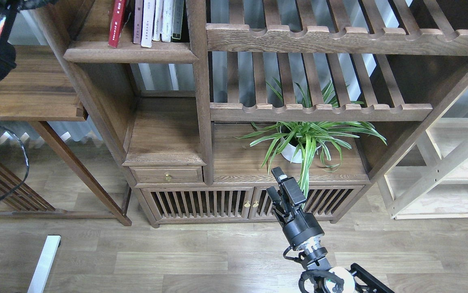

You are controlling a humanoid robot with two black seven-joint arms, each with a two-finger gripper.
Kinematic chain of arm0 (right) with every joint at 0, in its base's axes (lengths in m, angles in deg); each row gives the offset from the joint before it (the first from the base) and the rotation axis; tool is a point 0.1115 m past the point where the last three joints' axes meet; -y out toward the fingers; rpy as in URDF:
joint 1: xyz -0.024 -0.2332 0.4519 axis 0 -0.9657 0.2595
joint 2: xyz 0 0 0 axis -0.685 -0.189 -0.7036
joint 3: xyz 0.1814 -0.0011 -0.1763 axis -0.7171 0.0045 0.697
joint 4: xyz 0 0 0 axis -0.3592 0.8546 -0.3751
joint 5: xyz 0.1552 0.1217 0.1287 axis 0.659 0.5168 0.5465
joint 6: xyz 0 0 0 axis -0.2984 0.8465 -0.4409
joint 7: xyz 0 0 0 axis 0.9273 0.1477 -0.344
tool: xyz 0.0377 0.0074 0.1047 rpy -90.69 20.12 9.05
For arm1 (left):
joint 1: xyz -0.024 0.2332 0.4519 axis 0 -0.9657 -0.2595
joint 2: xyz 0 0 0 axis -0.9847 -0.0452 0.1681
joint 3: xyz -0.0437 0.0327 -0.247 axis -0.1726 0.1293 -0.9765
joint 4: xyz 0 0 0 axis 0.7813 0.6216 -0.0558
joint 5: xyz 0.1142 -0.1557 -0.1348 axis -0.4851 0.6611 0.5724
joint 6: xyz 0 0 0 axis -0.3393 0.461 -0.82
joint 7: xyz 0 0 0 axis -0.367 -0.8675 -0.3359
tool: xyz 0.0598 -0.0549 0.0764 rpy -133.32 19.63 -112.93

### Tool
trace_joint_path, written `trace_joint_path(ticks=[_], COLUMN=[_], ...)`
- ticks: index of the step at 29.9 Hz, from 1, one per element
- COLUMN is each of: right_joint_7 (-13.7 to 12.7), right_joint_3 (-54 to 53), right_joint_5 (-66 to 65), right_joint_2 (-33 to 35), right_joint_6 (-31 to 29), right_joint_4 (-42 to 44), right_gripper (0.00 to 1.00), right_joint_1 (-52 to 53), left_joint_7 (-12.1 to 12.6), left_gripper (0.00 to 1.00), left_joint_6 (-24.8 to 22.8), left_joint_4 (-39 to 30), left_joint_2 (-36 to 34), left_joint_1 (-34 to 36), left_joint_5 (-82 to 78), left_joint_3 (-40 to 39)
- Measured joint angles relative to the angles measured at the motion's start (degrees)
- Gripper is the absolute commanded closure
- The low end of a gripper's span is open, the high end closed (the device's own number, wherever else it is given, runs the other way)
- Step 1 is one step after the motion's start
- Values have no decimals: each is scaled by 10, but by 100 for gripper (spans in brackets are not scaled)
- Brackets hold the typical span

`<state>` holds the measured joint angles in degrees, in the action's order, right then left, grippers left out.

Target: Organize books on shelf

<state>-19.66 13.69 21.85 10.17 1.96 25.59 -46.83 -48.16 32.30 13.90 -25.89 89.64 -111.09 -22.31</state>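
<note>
Right end effector (279,188) empty, barely parted

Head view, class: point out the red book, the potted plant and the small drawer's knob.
red book (116,22), head view, on its spine.
potted plant (290,152), head view, on its white pot.
drawer knob (168,177), head view, on the brass knob.

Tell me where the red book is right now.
In the head view, the red book stands on the dark wooden shelf at top left, leftmost in the row, leaning slightly, with a small gap to the paler books on its right.
</note>
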Motion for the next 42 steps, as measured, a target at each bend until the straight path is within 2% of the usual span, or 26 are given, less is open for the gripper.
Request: trace_joint_path(ticks=[14,25,32,42], right_joint_7=[-1,-1,-1,-1], right_joint_3=[16,18,16,9], right_joint_5=[-2,-4,-4,-4], right_joint_2=[0,0,0,0], right_joint_6=[0,0,0,0], right_joint_4=[-14,-15,-15,-15], right_gripper=[0,0,0,0], right_joint_1=[-13,-5,-2,23], left_joint_7=[0,0,0,0], left_gripper=[14,13,8,7], left_joint_6=[-3,-6,-7,-8], left_joint_4=[-109,-261,-320,-338], left_joint_2=[-85,-170,-175,-168], left_joint_1=[-34,-138,-226,-268], left_joint_5=[13,91,92,93], left_joint_3=[-5,-38,-73,-91])
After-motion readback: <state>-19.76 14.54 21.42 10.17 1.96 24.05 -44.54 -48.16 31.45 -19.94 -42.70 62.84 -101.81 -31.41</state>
